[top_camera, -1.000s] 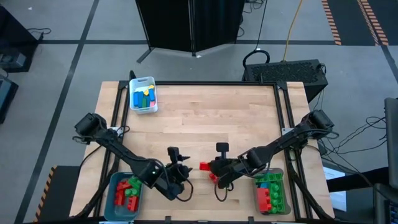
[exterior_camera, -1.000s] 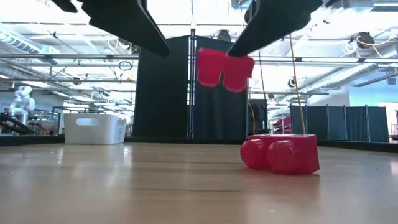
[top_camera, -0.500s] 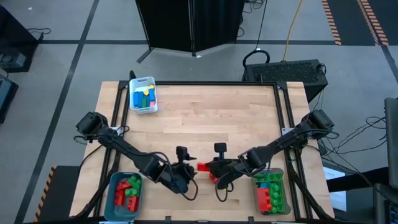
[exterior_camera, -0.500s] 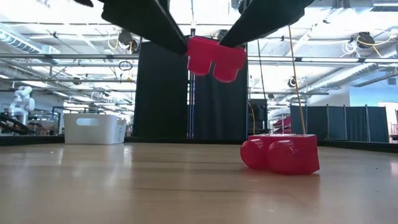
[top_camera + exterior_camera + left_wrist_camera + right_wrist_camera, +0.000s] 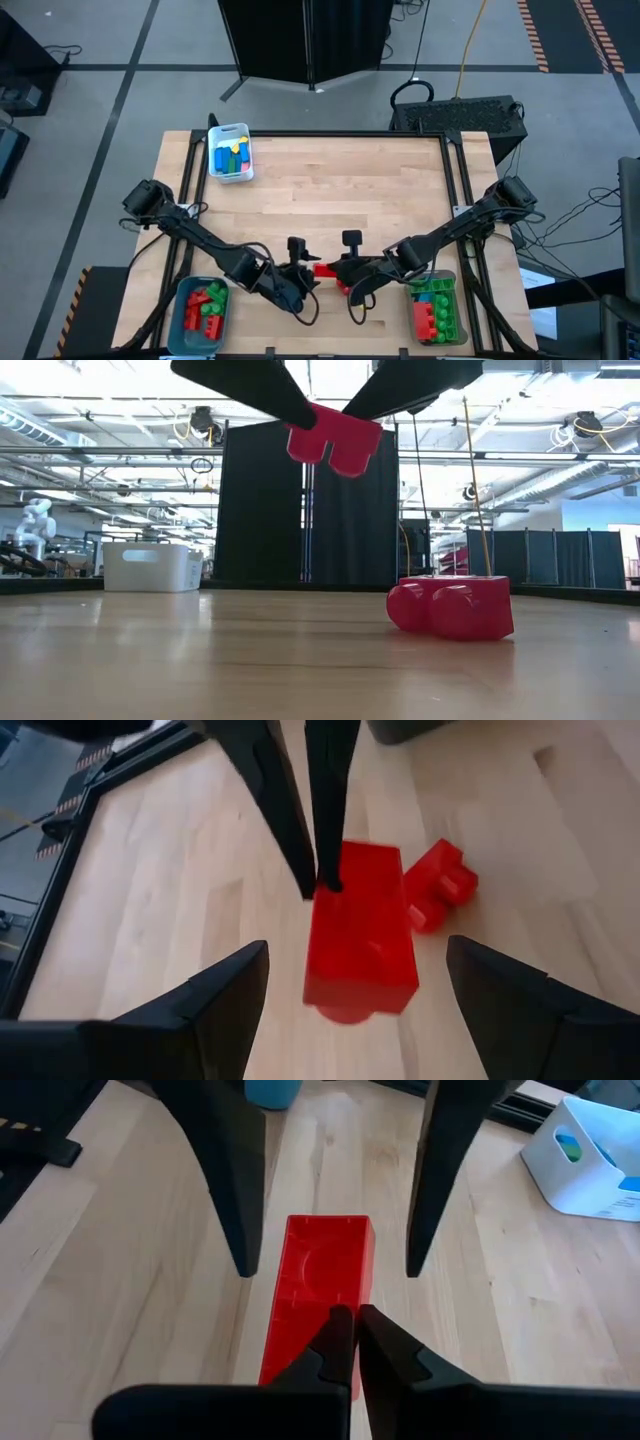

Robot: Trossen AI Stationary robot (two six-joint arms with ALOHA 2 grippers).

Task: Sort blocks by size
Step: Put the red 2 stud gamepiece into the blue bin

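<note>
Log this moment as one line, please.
stage: handover in the air | right gripper: shut on red brick | left gripper: open, fingers either side of it | second red brick: on table

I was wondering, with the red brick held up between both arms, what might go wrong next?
1. The right pincer pinches only one end of the raised brick; it may pivot or slip out.
2. The left pincer is open around the other end; closing off-centre could knock it loose.
3. A dropped brick could hit the second red brick on the table.
</note>
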